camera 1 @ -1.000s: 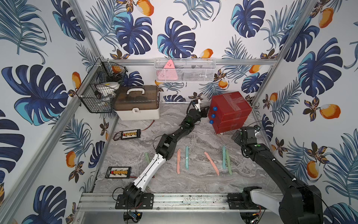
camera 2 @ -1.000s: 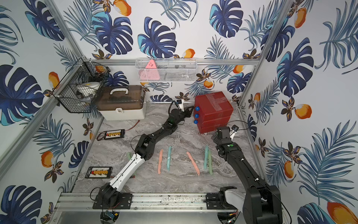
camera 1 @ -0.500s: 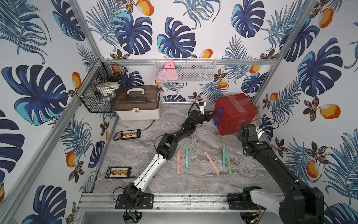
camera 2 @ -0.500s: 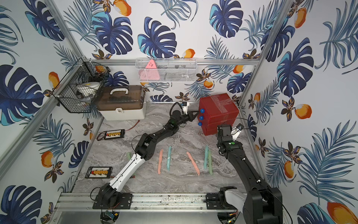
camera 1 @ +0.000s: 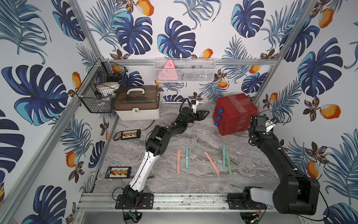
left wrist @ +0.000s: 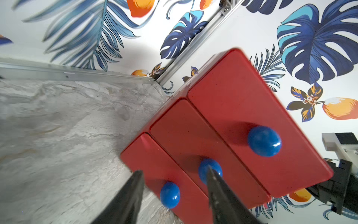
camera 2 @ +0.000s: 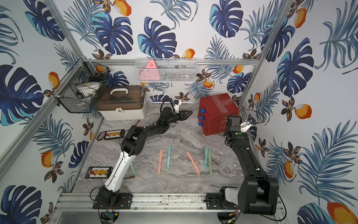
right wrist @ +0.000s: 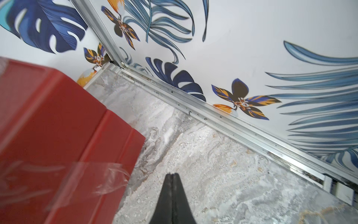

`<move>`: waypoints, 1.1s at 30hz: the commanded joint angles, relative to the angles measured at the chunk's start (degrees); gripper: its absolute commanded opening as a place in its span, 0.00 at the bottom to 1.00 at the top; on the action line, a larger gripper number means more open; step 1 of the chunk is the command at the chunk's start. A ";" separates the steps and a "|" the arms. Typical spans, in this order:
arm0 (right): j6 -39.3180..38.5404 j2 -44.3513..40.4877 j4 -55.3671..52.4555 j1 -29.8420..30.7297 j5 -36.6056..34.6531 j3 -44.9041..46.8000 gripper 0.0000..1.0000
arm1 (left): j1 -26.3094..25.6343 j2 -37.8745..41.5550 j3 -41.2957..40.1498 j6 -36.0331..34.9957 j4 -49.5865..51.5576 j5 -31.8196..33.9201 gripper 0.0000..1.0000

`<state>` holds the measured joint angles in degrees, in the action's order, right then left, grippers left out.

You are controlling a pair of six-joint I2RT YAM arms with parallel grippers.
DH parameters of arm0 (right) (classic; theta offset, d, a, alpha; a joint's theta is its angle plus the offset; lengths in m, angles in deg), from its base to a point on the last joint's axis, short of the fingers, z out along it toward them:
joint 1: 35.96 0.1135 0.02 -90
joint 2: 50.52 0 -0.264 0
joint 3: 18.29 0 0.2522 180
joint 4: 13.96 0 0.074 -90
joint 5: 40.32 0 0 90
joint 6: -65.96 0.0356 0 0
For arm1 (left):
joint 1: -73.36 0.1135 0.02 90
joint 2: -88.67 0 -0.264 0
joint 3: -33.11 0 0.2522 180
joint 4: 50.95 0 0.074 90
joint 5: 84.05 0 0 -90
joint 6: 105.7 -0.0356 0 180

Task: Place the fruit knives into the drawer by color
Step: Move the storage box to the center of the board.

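The red drawer (camera 1: 237, 114) (camera 2: 219, 113) stands at the back right with its three blue-knobbed fronts (left wrist: 222, 124) shut and clear tape on top. My left gripper (camera 1: 206, 113) (left wrist: 174, 170) is open just short of the knobs; the lowest knob (left wrist: 169, 195) shows between its fingers, untouched. My right gripper (right wrist: 172, 174) is shut and empty beside the drawer's side (right wrist: 48, 126). Several fruit knives lie mid-table: pink (camera 1: 178, 161), teal (camera 1: 187, 158), pink (camera 1: 211, 163), teal (camera 1: 224, 156), green (camera 1: 228, 162). Another green one (camera 1: 153, 171) is half hidden under my left arm.
A beige case (camera 1: 138, 104) with a brown lid sits at the back left beside a black wire basket (camera 1: 96, 93). Two small electronics boards (camera 1: 128, 134) (camera 1: 118, 172) with a red cable lie along the left edge. The drawer stands close to the right wall rail (right wrist: 222, 120).
The drawer shifted right toward the wall. My left gripper opened and backed off slightly. My right gripper shut and moved round beside the drawer.
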<state>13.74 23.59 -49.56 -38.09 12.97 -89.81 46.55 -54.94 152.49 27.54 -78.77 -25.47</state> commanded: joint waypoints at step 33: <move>-35.62 27.39 -22.29 20.39 26.85 -47.45 0.69 | 0.70 21.64 -23.16 -3.26 12.89 -4.78 0.99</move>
<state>-16.99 50.58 -68.77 -19.12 46.52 -136.78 47.03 -34.04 129.89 25.14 -65.74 -28.61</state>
